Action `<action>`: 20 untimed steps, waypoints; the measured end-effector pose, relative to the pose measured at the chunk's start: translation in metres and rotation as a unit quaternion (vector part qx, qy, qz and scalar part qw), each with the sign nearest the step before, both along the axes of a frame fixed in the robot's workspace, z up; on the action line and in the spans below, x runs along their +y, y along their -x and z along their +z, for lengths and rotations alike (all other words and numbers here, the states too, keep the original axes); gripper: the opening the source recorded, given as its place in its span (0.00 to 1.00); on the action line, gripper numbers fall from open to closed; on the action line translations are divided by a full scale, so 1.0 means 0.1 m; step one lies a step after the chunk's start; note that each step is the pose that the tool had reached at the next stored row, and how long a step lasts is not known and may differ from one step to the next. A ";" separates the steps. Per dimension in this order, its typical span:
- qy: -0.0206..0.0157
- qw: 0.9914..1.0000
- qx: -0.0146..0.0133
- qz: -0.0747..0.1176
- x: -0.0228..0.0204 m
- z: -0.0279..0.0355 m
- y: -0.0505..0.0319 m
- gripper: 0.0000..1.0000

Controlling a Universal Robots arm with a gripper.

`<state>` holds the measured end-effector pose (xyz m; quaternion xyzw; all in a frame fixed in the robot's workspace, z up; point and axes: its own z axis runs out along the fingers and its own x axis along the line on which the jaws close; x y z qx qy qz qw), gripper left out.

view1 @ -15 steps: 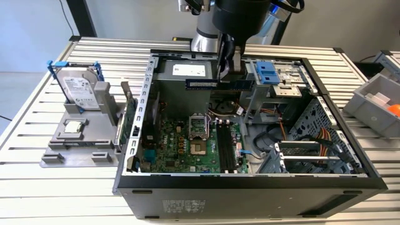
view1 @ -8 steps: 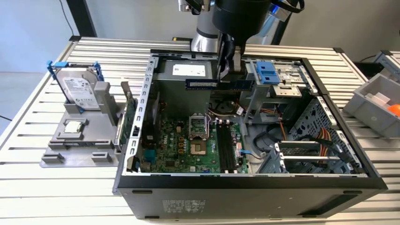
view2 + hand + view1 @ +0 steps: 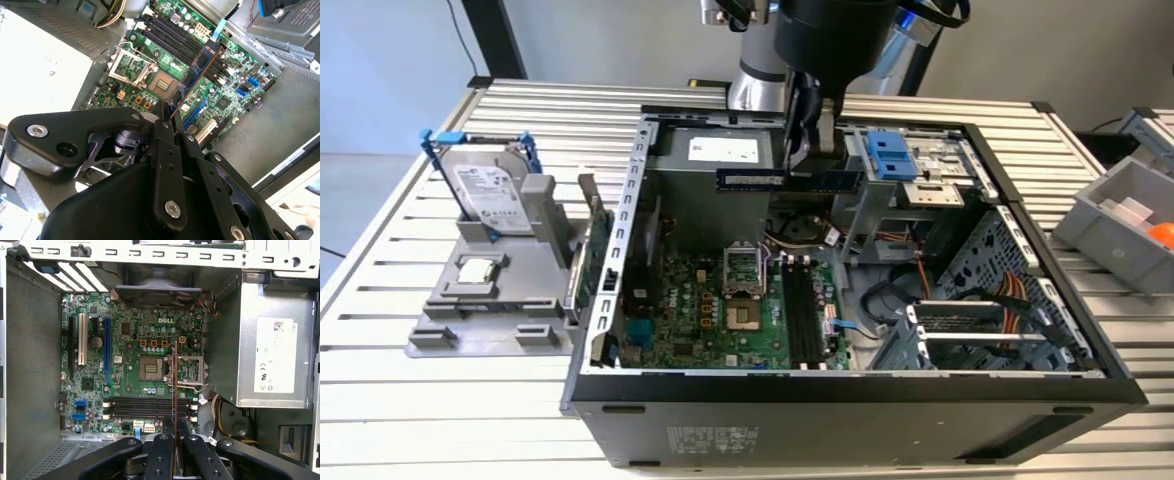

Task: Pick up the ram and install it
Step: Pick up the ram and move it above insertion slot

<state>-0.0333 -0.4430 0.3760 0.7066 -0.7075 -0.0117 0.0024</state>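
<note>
My gripper (image 3: 803,168) hangs over the back part of the open computer case (image 3: 854,410) and is shut on the ram (image 3: 787,180), a long blue stick held level. In the second wrist view the ram (image 3: 197,70) sticks out from between the closed fingers (image 3: 167,120) over the green motherboard (image 3: 227,95). The first wrist view has it edge-on, a thin reddish line (image 3: 175,385) crossing above the processor socket (image 3: 152,369). The black memory slots (image 3: 803,315) (image 3: 145,410) lie below it, apart from the stick.
Left of the case a grey fixture (image 3: 447,330) holds a hard drive (image 3: 494,195) and a small silver chip (image 3: 478,268). A green card (image 3: 598,255) stands on edge by the case wall. A grey bin (image 3: 1127,225) sits at the exterior view's right. Power supply (image 3: 270,360) beside the board.
</note>
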 end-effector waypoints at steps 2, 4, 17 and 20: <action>0.000 1.000 0.000 0.000 0.000 0.000 0.000 0.00; 0.000 1.000 0.000 0.000 0.000 0.000 -0.001 0.00; 0.000 1.000 0.000 0.000 0.000 0.000 -0.002 0.00; 0.000 1.000 0.000 0.000 0.000 0.000 -0.002 0.00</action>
